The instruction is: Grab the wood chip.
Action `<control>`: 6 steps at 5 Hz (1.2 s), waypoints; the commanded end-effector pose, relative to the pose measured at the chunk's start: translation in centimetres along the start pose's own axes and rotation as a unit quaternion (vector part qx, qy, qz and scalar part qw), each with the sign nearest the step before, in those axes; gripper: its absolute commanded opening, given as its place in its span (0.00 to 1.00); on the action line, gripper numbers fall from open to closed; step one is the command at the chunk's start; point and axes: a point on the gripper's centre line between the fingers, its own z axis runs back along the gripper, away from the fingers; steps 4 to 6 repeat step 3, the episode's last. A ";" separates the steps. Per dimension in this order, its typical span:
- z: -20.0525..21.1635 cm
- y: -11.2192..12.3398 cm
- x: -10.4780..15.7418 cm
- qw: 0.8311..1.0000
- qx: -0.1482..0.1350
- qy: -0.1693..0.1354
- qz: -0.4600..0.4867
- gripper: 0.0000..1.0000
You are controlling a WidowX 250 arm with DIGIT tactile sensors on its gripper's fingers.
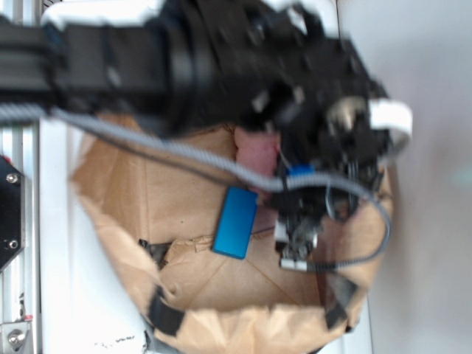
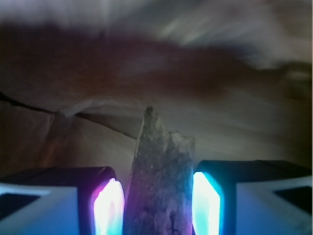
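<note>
Between the two glowing fingers (image 2: 110, 208) of the gripper (image 2: 157, 205) in the wrist view stands the wood chip (image 2: 159, 181), a rough grey-brown sliver that tapers to a point above the pads; the left pad shines pink-white, the right one cyan, and both sit right against the chip's edges, so the jaws look closed on it, though the very contact lines are lost in the glare. Behind the chip lies creased brown paper (image 2: 58, 142) with a dark fold line running across it, and higher up the background is a reddish-brown blur. From the exterior view the gripper (image 1: 299, 247) hangs low over the right part of a crumpled brown paper bag (image 1: 147, 192) spread out like a shallow bowl; the chip itself cannot be made out there, hidden under the arm's black body. Just to the left of the gripper a blue block (image 1: 236, 222) rests tilted on the paper, apart from the fingers. A pink patch (image 1: 256, 151) shows on the paper just above the block, partly covered by the arm. A grey braided cable (image 1: 169, 151) sweeps from the left across the bag and loops around the gripper's right side. The bag sits on a white table (image 1: 428, 221), with a metal rail (image 1: 18, 221) along the left edge
</note>
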 end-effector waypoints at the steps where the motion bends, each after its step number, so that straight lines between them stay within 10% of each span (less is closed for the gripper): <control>1: 7.3 2.2 -3.8 0.998 0.018 -0.047 -0.044 0.00; 6: 6.2 0.9 -3.4 0.997 0.012 -0.064 -0.050 0.00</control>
